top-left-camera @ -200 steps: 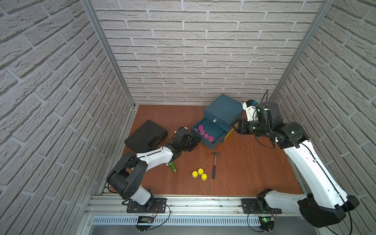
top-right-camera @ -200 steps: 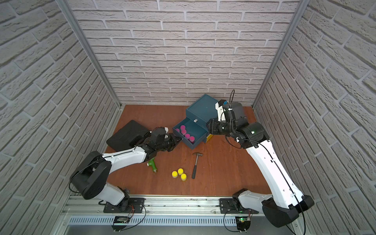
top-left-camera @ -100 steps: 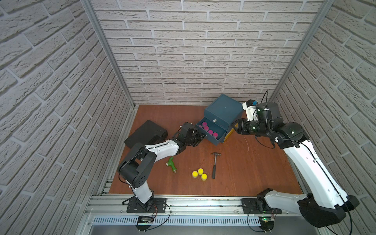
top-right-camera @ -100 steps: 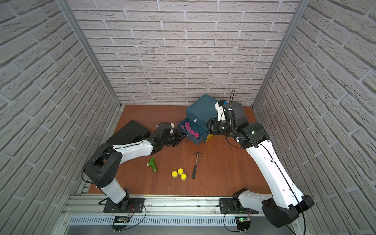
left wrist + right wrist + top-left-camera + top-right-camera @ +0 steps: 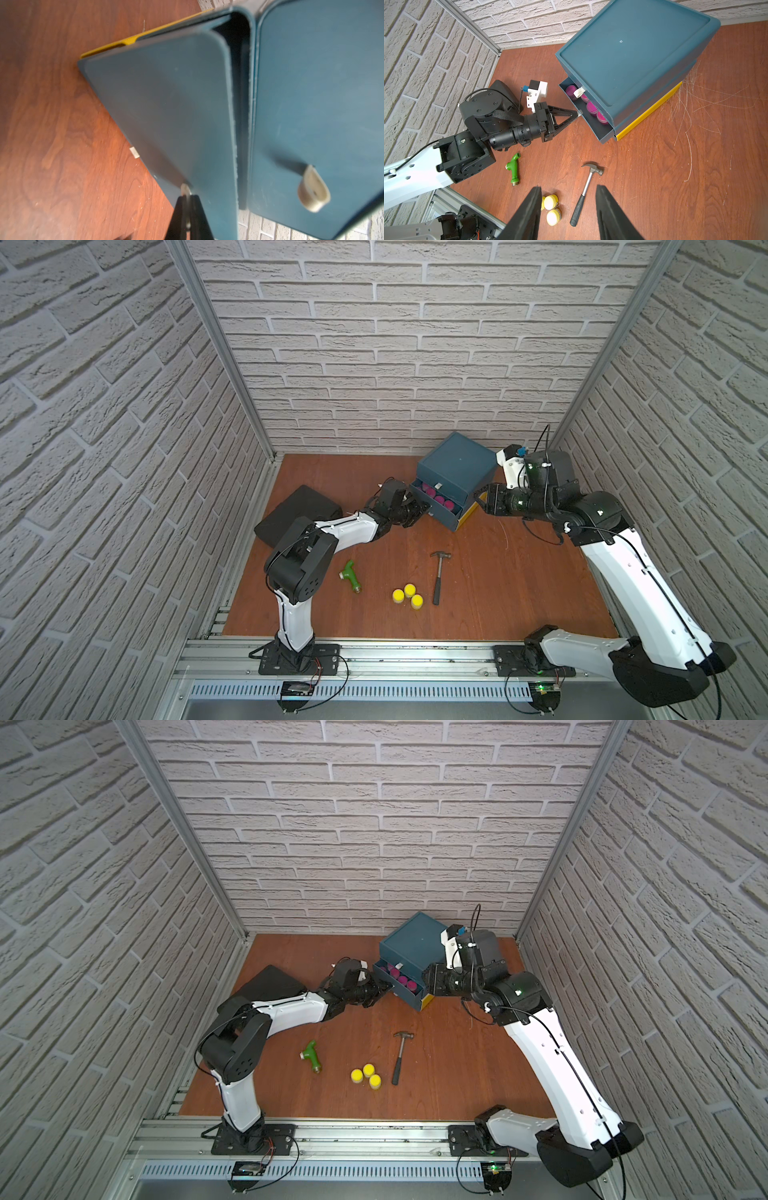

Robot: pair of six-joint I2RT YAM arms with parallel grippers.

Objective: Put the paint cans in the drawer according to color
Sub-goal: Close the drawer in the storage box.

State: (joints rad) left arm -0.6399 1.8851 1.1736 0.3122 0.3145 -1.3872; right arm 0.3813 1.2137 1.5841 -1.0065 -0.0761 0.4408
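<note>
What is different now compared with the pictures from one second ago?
The left pincer, shut on the pull tab, moved toward the cabinet and pushed the drawer with the pink cans farther in. Nothing was taken or released. The right pincer, yellow cans, hammer and green fitting stayed in place.

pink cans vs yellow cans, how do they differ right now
Colour: the pink cans have magenta lids, the yellow cans yellow lids. Place: pink cans sit in the open drawer; yellow cans stand on the table beside the hammer. Layout: four pink cans show, in a row; three yellow cans form a tight cluster. Both are small round pots, upright.
</note>
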